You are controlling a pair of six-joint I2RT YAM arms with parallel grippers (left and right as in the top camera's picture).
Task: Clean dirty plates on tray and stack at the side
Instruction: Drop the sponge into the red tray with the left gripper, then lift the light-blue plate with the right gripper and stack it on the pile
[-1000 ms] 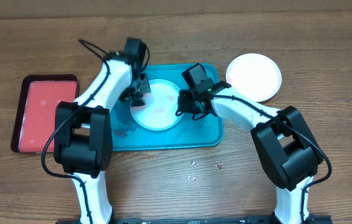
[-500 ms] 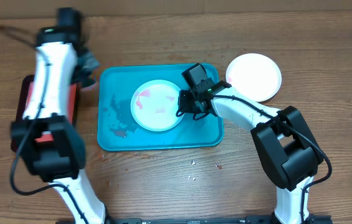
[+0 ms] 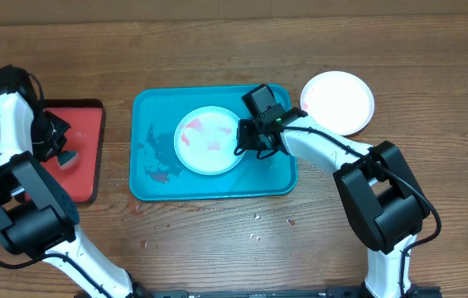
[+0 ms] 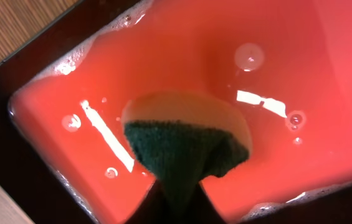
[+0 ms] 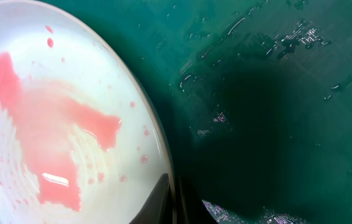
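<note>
In the tray (image 3: 275, 178), the right end effector (image 3: 239, 148) pinches the plate (image 3: 209, 141) at 3 o'clock, likely steadying it, while the left end effector (image 3: 56, 154) grips a sponge (image 4: 185, 146), wetting it in the red tray (image 3: 89, 124).

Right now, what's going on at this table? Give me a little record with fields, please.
Left jaws: shut on a sponge, at the red tray
Red tray contents: pinkish liquid with bubbles
Right jaws: pinching the rim of the smeared plate
Smeared plate: on the teal tray, red streaks on it
Other plate: on the table, right of the teal tray
</note>
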